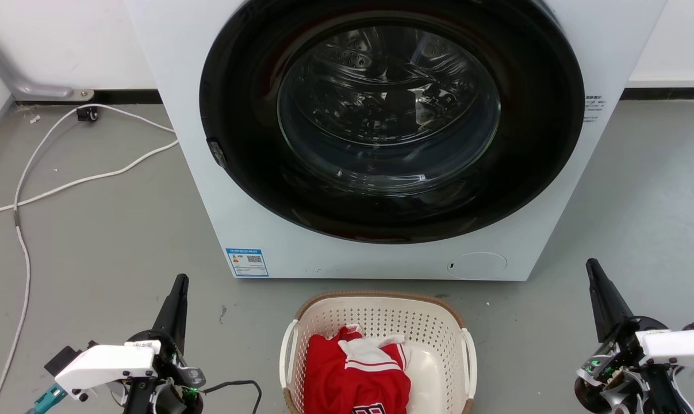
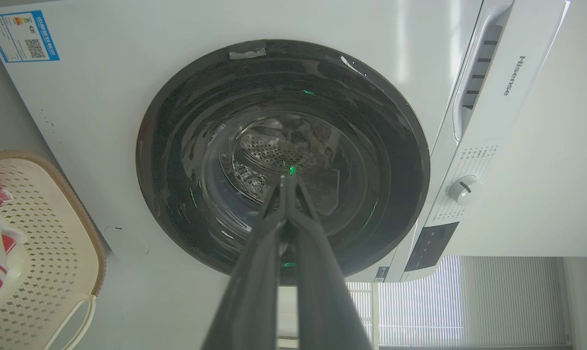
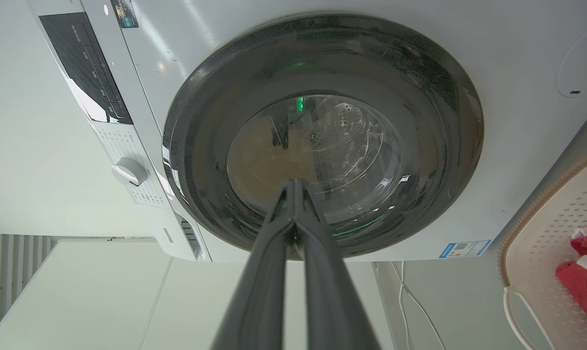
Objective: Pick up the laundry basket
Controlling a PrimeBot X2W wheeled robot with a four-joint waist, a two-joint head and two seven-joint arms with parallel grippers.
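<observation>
Laundry basket [image 1: 381, 322] sits on the floor [image 1: 94, 241] just in front of the washing machine [image 1: 209, 218], midway between left gripper [image 1: 180, 280] and right gripper [image 1: 593, 265], both pinched together, a white handle [image 1: 287, 345] facing each.

The laundry basket [image 1: 381, 322] stood upright on the grey floor [image 1: 122, 241], just in front of the washing machine [image 1: 381, 261] and roughly centred below its round door. It was cream plastic, a rounded rectangle with small holes all over its walls and a brown woven-look rim [image 1: 375, 295]. A white loop handle sat on each long side, left [image 1: 289, 345] and right [image 1: 470, 351]. Inside lay a crumpled red garment [image 1: 347, 374] with white trim, heaped toward the left, with bare cream plastic showing on the right. The head view's lower edge cut off the basket's near end.
</observation>
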